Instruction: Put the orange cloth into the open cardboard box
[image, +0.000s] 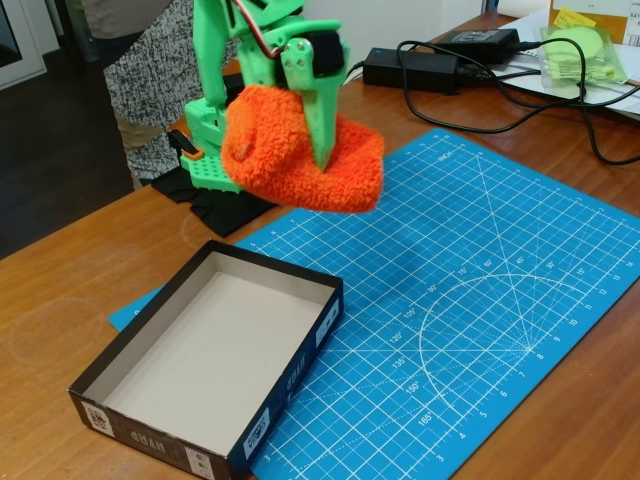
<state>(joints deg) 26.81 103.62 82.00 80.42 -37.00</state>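
In the fixed view I see the open cardboard box low at left, its far corner on the blue cutting mat. Right of it and higher, my green gripper has its jaws clamped on the orange cloth, lifted above the mat.

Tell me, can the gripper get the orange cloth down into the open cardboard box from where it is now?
Probably yes. The gripper holds the orange cloth in the air beyond the open cardboard box, which lies lidless and empty with nothing standing between them.
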